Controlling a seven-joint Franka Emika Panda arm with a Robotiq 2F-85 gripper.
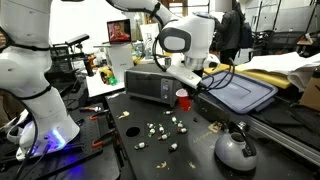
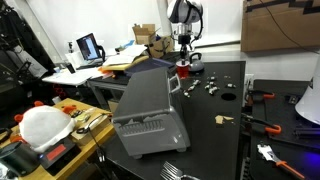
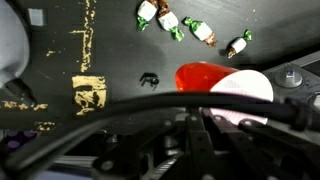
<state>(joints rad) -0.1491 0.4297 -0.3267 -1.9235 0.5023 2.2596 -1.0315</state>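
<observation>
A small red cup (image 1: 182, 98) (image 2: 183, 69) hangs above the black table, next to a grey appliance (image 1: 147, 83). My gripper (image 1: 185, 86) (image 2: 184, 56) holds the cup in both exterior views. In the wrist view the red cup (image 3: 210, 77) with its pale inside is held in the gripper (image 3: 188, 118). The fingers are pressed together, with the cup's rim between them. Several wrapped candies (image 3: 190, 25) (image 1: 160, 130) (image 2: 215, 88) lie scattered on the table near the cup.
A grey domed object (image 1: 236, 148) sits near the table's front. A dark tray (image 1: 240, 95) lies beside the cup. A large grey appliance (image 2: 150, 110) stands at the table's edge. A laptop (image 2: 90, 47) and clutter fill the neighbouring desk. Gold scuffs (image 3: 90, 92) mark the tabletop.
</observation>
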